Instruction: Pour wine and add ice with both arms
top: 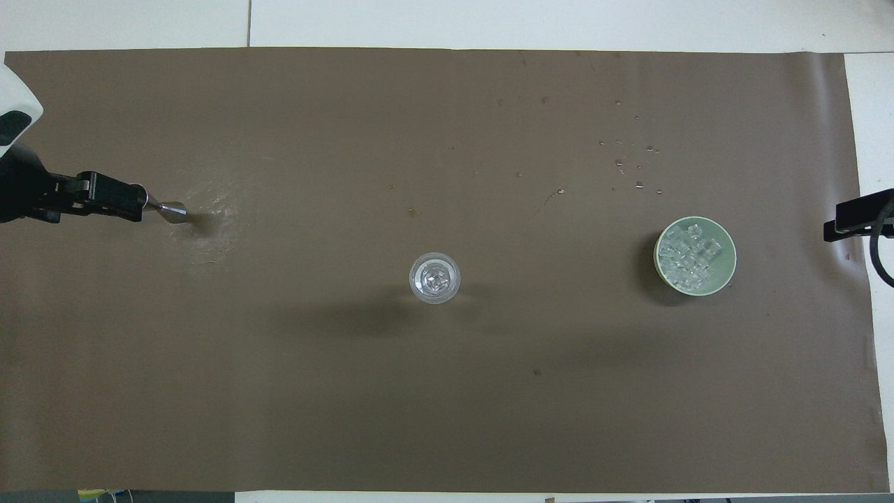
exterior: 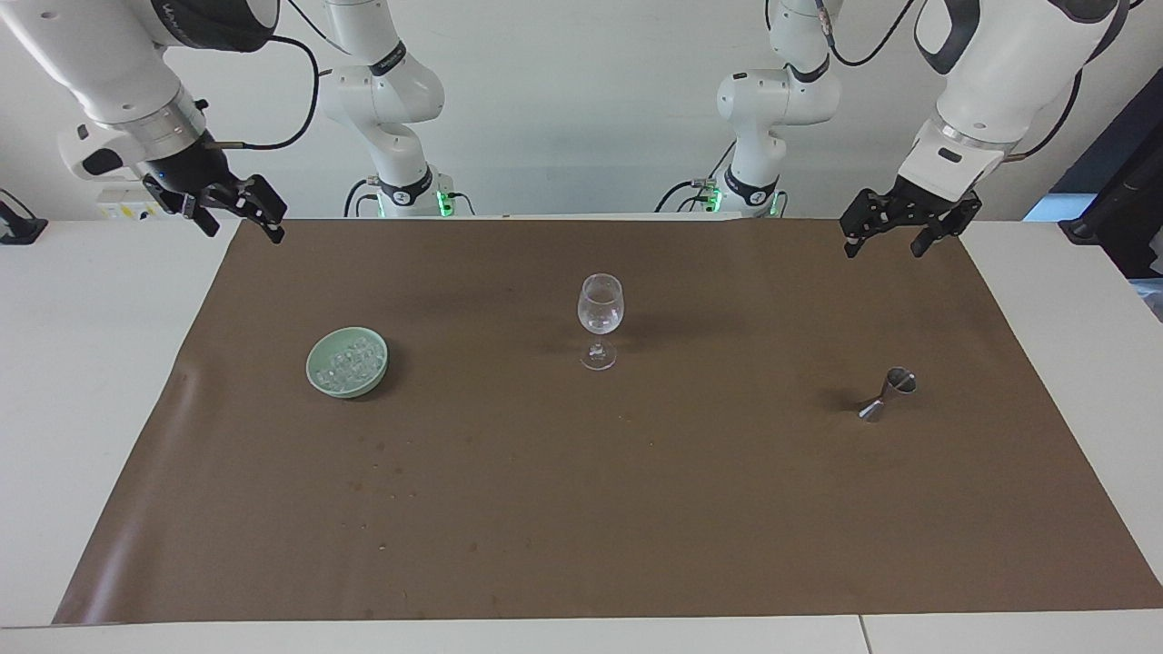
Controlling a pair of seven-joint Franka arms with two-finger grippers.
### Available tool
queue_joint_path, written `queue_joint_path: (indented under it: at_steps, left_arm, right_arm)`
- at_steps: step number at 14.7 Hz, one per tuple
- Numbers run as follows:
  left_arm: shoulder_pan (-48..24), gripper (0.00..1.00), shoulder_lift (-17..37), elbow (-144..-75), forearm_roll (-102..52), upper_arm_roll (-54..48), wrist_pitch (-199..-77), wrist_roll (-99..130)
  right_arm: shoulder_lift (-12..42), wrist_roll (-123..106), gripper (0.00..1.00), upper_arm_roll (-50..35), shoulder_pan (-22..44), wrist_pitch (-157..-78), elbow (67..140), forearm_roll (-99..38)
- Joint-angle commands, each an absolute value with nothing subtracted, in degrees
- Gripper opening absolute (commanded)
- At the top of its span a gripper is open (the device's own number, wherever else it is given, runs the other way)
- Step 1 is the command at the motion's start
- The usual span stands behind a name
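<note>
Altogether on the bench [exterior: 82,381]: one wine glass [exterior: 601,313] at centre; one green bowl [exterior: 346,362] heaped with ice [exterior: 350,359] toward the right arm's end; one steel jigger [exterior: 889,394] toward the left arm's. Left gripper [exterior: 887,238] and right gripper [exterior: 238,225]: fingers apart, holding nothing.

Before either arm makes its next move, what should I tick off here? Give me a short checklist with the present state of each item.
1. Glass upright on the mat: ok.
2. Ice heaped in the bowl: ok.
3. Jigger standing upright: ok.
4. Left tool open, holding nothing, raised over the mat's edge at its own end: ok.
5. Right tool open, holding nothing, raised over the mat's corner at its end: ok.
6. Wine in the glass: cannot tell.
</note>
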State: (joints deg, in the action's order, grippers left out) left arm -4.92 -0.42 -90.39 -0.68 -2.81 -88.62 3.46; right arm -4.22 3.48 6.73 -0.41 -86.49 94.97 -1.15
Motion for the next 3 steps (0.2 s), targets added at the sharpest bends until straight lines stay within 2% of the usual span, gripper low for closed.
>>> queue_joint_path:
  at_steps: [1,3]
  left_arm:
    - [-5.3,1.0,-1.4,-91.0,0.0,-2.8,-88.2,4.2]
    - [-5.3,1.0,-1.4,-91.1,0.0,-2.8,-88.3,4.1]
  right_arm:
    - [-4.6,1.8,1.0,5.9,-1.9,-85.9,95.1,-1.4]
    - [-4.6,1.8,1.0,5.9,-1.9,-86.0,95.1,-1.4]
